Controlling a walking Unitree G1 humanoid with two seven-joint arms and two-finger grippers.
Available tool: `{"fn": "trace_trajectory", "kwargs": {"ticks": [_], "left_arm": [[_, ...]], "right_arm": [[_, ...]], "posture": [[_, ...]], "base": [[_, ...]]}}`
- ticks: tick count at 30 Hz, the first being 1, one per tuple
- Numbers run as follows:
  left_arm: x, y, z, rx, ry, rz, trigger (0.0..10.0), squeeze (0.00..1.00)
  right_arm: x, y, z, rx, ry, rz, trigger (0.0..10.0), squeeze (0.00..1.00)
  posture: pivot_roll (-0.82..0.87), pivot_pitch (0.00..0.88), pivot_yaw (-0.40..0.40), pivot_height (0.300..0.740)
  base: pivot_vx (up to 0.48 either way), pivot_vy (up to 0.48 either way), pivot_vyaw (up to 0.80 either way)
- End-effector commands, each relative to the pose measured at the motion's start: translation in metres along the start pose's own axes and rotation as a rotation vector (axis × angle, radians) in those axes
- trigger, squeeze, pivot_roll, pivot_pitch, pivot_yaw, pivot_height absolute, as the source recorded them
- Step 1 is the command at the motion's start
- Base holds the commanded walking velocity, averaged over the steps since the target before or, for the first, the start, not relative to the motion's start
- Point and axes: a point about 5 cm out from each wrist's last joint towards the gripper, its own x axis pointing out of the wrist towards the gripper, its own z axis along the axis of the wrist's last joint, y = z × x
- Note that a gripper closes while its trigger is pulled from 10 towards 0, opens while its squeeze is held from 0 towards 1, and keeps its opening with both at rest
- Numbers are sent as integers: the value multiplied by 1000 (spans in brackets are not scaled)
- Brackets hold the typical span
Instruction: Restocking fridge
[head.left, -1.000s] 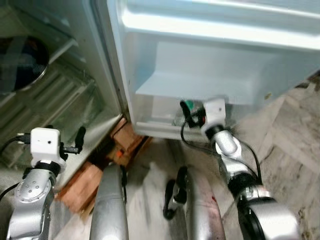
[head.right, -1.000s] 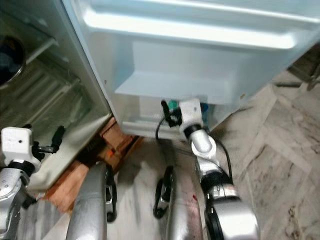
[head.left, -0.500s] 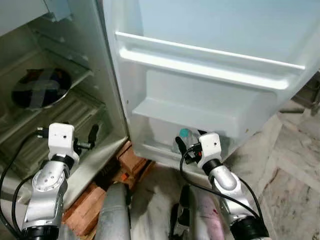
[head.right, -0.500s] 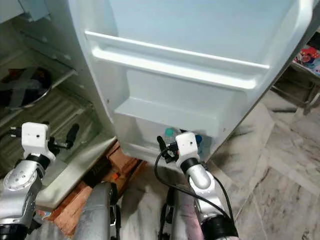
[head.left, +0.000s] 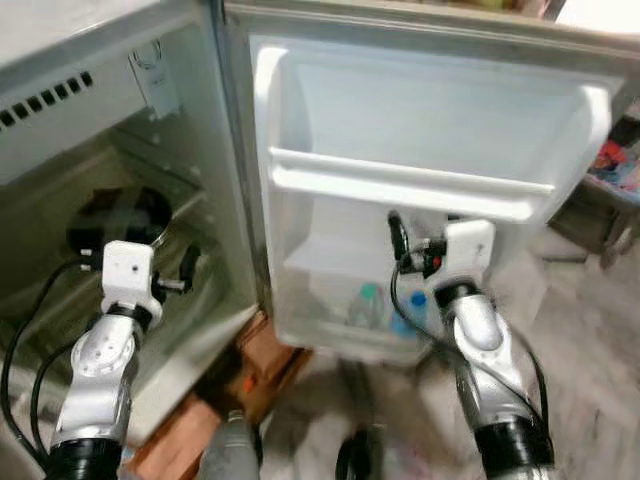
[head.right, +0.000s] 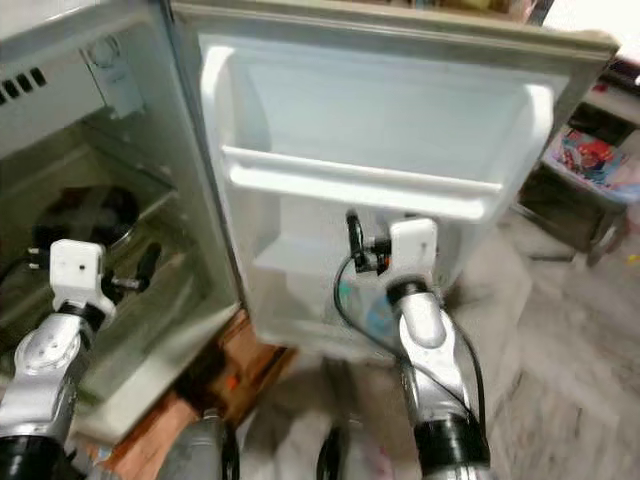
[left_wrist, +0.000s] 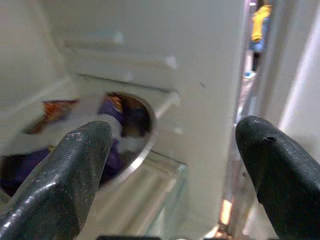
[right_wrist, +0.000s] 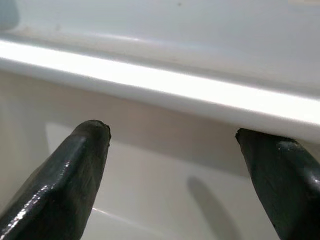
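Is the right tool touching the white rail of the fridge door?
It looks to be touching. In the right wrist view, the open right tool points at the white rail, with no gap visible between its right finger's tip and the rail.

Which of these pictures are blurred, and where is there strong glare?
Left eye view: floor at the bottom is smeared, bottles soft. Right wrist view: bright glare along the door shelf rail, open right gripper sharp. Left wrist view: round dish blurred behind the open left gripper.

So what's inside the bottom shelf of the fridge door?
Two bottles stand in the bottom door shelf: one with a green cap, one with a blue cap. The right arm covers part of the shelf.
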Motion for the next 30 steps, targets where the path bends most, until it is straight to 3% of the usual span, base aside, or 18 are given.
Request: {"fn": "trace_trajectory", "kwargs": {"ticks": [1, 4, 8, 12, 14, 16, 21, 30], "left_arm": [[-2, -3, -6, 0, 16, -1, 10000, 0], [-2, -8, -9, 1, 32, -2, 10000, 0], [-1, -10, -11, 10, 35, -17, 10000, 0], [-2, -9, -12, 17, 40, -13, 10000, 0], [-2, -9, -12, 20, 40, -13, 10000, 0], [-4, -9, -13, 22, 41, -15, 10000, 0], [-5, -12, -17, 15, 56, -11, 10000, 0], [0, -14, -15, 27, 52, -14, 10000, 0]], "right_arm": [[0, -6, 9, -21, -28, -35, 10000, 0], [-5, -4, 3, -6, 9, -39, 10000, 0], [-17, 3, -17, 44, 176, -27, 10000, 0], [-40, -1, -30, 59, 293, -18, 10000, 0], [-44, -3, -28, 26, 284, -13, 10000, 0], [-52, -9, -25, -107, 302, -40, 10000, 0], [-57, -6, -22, -20, 281, 60, 10000, 0], [-52, -5, -15, 55, 283, 64, 10000, 0]], "posture": [[101, 0, -33, 740], [99, 0, -33, 740], [97, 0, -36, 740], [99, 0, -40, 740], [98, 0, -41, 740], [95, 0, -41, 740], [81, 0, -39, 740], [77, 0, -35, 740]], "base": [[0, 0, 0], [0, 0, 0], [0, 0, 0], [0, 0, 0], [0, 0, 0], [0, 0, 0], [0, 0, 0], [0, -205, 0]]}}
